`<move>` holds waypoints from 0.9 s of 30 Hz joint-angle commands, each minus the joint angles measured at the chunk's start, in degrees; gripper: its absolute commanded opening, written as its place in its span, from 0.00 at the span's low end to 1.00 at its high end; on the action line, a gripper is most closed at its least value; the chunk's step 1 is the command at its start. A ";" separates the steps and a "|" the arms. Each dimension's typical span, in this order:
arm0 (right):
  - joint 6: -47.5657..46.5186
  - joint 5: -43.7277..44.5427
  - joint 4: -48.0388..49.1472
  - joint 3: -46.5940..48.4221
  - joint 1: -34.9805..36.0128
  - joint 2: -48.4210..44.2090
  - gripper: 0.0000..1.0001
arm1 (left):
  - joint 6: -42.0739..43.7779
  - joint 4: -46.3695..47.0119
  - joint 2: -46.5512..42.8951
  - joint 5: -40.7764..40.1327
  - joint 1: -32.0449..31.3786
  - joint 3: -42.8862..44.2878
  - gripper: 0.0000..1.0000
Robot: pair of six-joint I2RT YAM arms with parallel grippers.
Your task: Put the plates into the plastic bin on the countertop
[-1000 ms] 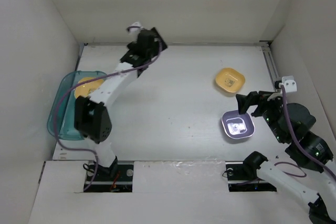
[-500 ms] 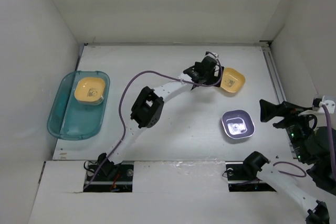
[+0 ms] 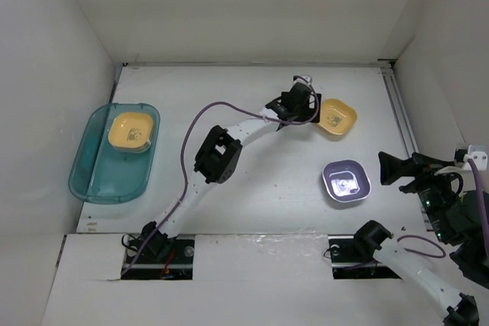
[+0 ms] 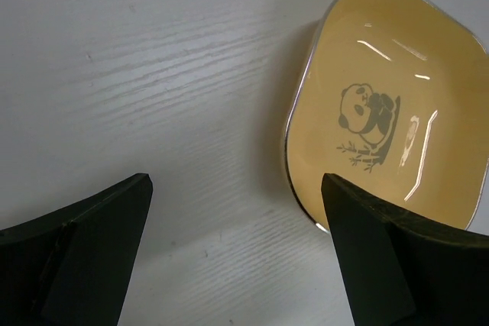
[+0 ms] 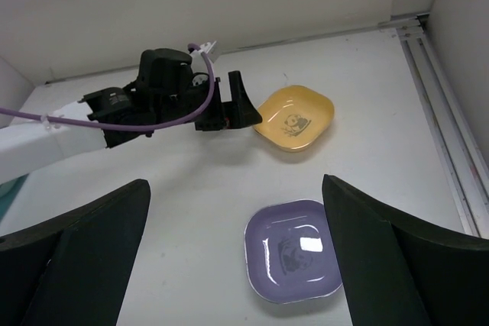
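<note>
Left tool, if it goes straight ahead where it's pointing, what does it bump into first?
Probably the yellow plate: the open left tool points at its near rim, one finger lined up with that edge. Height is unclear, so it might touch the white countertop first.

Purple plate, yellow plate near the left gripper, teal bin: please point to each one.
purple plate (image 3: 345,182): top external view, centre mark.
yellow panda plate (image 4: 368,112): left wrist view, panda drawing.
teal plastic bin (image 3: 107,177): top external view, bare floor.

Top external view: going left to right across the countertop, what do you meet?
plastic bin, left pincer, purple plate, right pincer; the loose yellow-orange plate overlaps two of these, so it is left out.
</note>
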 commanded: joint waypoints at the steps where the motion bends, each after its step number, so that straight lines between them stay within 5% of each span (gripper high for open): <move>1: -1.75 -0.65 0.06 0.18 -0.23 -1.02 1.00 | -2.22 0.93 0.63 -0.55 -0.23 4.25 0.90; 4: -2.28 -0.65 -0.47 0.70 -0.23 -1.54 1.00 | -2.22 0.40 2.03 -1.35 -0.23 5.40 0.66; 7: -2.81 -0.13 -0.47 0.70 -0.23 -1.55 1.00 | -2.74 -0.65 2.56 -2.14 -0.23 6.01 0.27; 9: -2.81 -0.13 -0.47 0.70 -0.23 -2.08 1.00 | -2.14 -1.18 3.09 -2.14 -0.23 6.64 0.16; 14: -2.81 -0.13 -0.47 0.70 -0.23 -2.08 1.00 | -0.99 -1.71 2.39 -2.14 -0.23 7.16 0.01; 19: -2.81 0.40 -0.47 0.18 -0.23 -2.08 1.00 | -1.77 -3.46 -7.08 -8.80 -0.23 -0.81 0.00; 23: -3.33 -1.18 3.20 -4.03 -0.23 -1.29 1.00 | -8.53 -4.00 -25.35 -17.33 3.80 -18.29 0.00; 27: -3.34 -4.25 2.79 -4.83 -0.23 8.09 1.00 | -16.88 -6.71 -49.40 -17.61 13.37 -36.31 0.00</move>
